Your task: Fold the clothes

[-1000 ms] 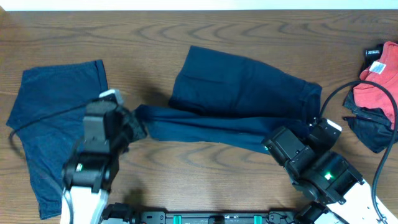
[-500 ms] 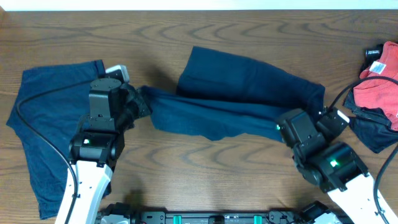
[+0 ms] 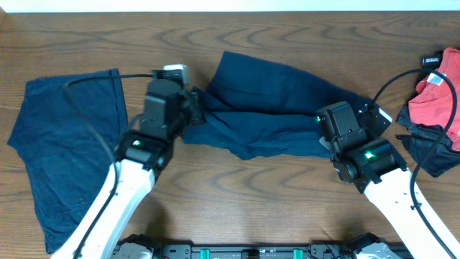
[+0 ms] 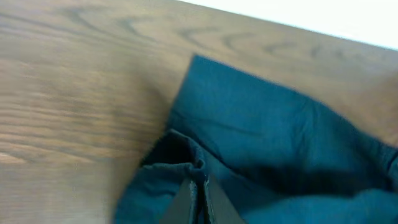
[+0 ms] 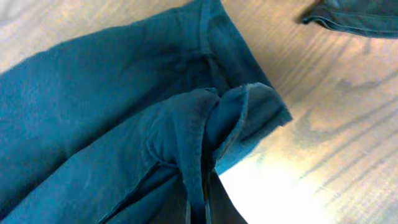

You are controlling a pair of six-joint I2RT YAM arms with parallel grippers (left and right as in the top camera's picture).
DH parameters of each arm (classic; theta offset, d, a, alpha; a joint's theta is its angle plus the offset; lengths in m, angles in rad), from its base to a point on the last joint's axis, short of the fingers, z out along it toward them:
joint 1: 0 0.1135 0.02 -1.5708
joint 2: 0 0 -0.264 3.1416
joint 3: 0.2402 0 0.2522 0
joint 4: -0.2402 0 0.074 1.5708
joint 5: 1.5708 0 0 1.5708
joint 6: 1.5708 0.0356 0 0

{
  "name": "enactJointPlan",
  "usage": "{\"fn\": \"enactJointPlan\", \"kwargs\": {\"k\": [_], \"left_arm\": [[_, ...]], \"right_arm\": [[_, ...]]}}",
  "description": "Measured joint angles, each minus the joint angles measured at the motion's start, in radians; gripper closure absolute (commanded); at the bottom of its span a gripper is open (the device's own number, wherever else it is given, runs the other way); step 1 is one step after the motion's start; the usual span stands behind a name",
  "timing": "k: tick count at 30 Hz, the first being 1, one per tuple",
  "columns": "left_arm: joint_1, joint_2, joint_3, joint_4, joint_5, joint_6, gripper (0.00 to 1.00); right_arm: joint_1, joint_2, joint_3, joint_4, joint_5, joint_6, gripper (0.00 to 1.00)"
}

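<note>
**Both jaws clamped on the garment's ends**

The navy garment (image 3: 280, 97) lies on the table (image 3: 237, 208) between the two sets of jaws. Its long axis runs left to right, with the right end slightly nearer the robot. The left jaws are pinched together on a bunched fold at its left end. The right jaws are clamped on a hem fold at its right end. The near edge strung between them overlaps the flat part just beyond the jaws. A second garment (image 3: 61, 137) lies flat, well left of the left jaws. A red cloth (image 3: 438, 90) sits right of the right jaws.
</note>
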Motion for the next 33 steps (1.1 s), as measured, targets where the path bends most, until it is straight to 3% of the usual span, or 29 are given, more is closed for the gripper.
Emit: {"fn": "enactJointPlan", "kwargs": {"k": [8, 16, 26, 33], "left_arm": [[-0.042, 0.111, 0.0, 0.056, -0.016, 0.0, 0.94], [-0.042, 0.115, 0.001, 0.092, -0.144, 0.0, 0.94], [-0.05, 0.115, 0.018, 0.155, -0.184, 0.007, 0.94], [-0.055, 0.116, 0.043, 0.208, -0.19, 0.062, 0.94]], "right_arm": [[-0.137, 0.0, 0.0, 0.036, -0.038, -0.01, 0.99], [-0.318, 0.033, 0.0, 0.057, -0.139, -0.035, 0.99], [-0.375, 0.061, 0.0, 0.115, -0.198, -0.131, 0.99], [-0.419, 0.061, 0.0, 0.204, -0.238, -0.273, 0.99]]}}
